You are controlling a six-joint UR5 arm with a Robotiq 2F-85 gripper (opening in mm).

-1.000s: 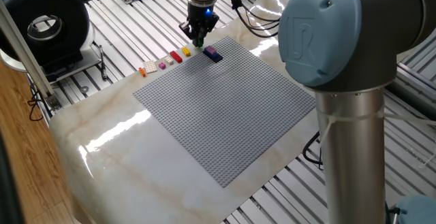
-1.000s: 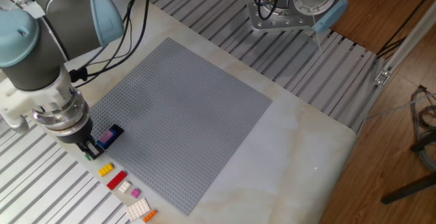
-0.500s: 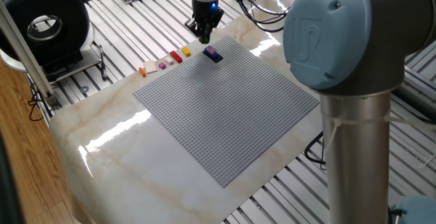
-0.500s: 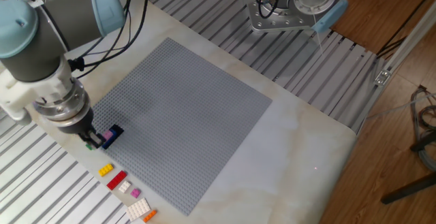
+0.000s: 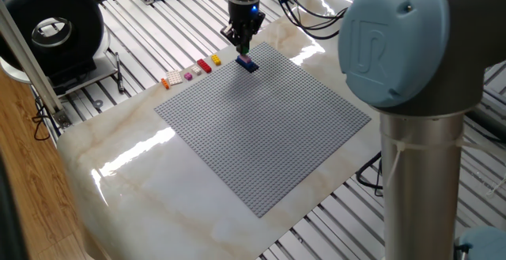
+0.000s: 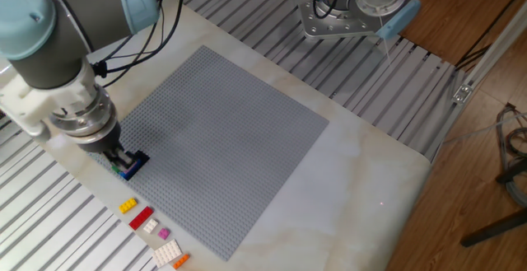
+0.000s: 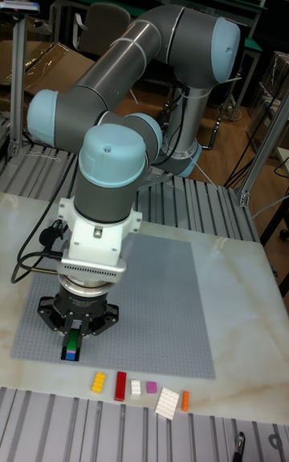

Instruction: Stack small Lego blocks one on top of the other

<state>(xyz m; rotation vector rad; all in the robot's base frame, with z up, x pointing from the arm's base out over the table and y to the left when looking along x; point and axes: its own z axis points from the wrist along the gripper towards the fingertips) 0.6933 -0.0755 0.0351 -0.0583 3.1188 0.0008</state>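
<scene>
My gripper (image 7: 72,347) is shut on a green brick (image 7: 73,342), which shows between its fingers in the tall fixed view. It hangs straight over a pink-on-blue stack (image 5: 249,65) at the corner of the grey baseplate (image 5: 261,133). The green brick sits right above the pink brick (image 7: 71,356); I cannot tell whether they touch. From the other fixed view the gripper (image 6: 122,162) covers most of the stack (image 6: 135,165). Off the plate lie a yellow brick (image 7: 99,382), a red brick (image 7: 121,386), a pink brick (image 7: 152,387) and an orange brick (image 7: 185,400).
Two white bricks (image 7: 168,402) lie in the same row as the loose coloured ones. The baseplate rests on a marble top (image 5: 134,173) over slatted aluminium. A black round device (image 5: 51,27) stands at the far left and the arm's base (image 6: 346,7) beyond the plate.
The gripper carried the green brick from beside the loose row, off the plate's edge, over to the stack. The loose bricks stayed put.
</scene>
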